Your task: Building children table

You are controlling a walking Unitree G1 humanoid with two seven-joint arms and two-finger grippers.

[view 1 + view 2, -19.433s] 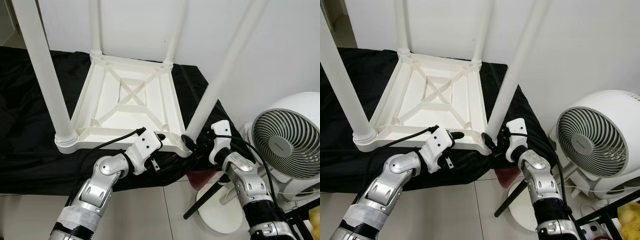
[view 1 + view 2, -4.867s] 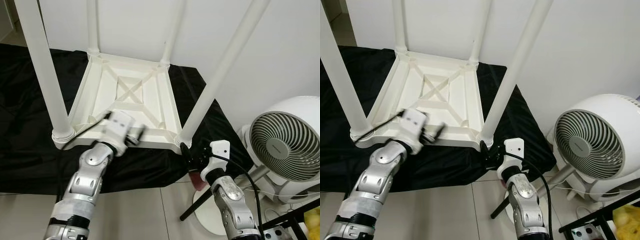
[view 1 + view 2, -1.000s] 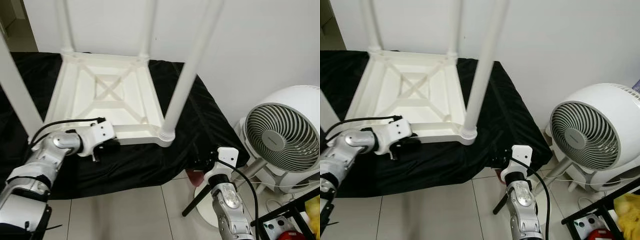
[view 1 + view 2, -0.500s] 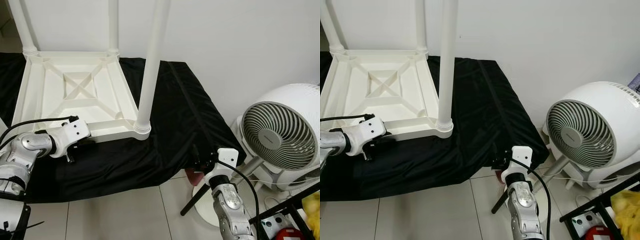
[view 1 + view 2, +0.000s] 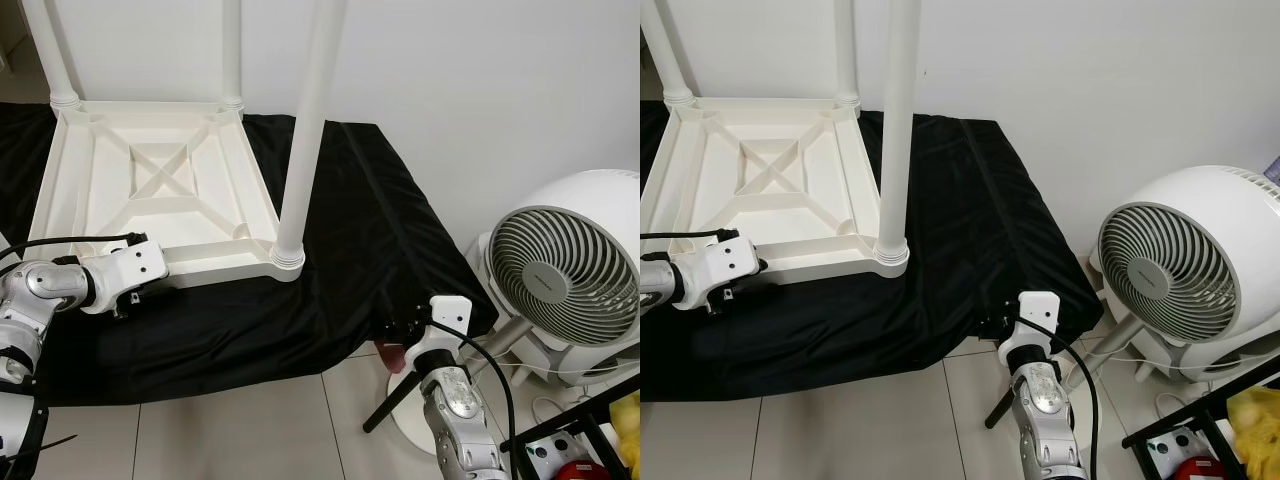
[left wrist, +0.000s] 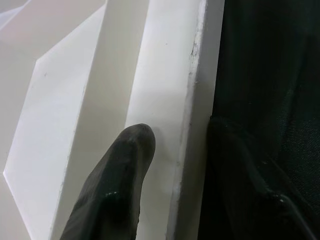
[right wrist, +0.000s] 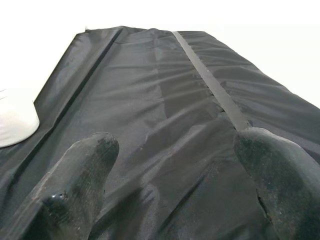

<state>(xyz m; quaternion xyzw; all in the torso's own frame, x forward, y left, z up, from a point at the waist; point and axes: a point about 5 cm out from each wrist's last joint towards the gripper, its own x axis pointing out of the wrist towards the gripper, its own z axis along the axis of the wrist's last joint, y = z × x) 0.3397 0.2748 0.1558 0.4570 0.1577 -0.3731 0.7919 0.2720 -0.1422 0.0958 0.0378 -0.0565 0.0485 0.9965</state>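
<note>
Nearest the camera, the right gripper (image 7: 170, 165) hovered at the near right corner of the black cloth (image 5: 340, 250), its two fingers (image 7: 80, 170) spread wide with nothing between them; in the right wrist view the cloth ran away ahead with a flat seam down it. On the tiled floor (image 5: 260, 430) beside that arm stood the round base and slanted stand of a white fan (image 5: 565, 270), whose grilled head faced the camera from the right.

To the left, the left gripper (image 6: 175, 165) was at the near rim of the children table (image 5: 150, 190), which lay upside down on the cloth-covered surface. In the left wrist view one black finger (image 6: 120, 185) lay on the white inner side of the rim and the other sat on the dark outer side, so the gripper was open around the rim. A black cable looped from that wrist back along the silver arm.

The underside of the table faced up, showing a ribbed frame with a crossed brace in its middle. One white leg (image 5: 305, 130) rose from the near right corner, just beside the rim, and two more legs stood at the far corners against the white wall (image 5: 480, 90).
</note>
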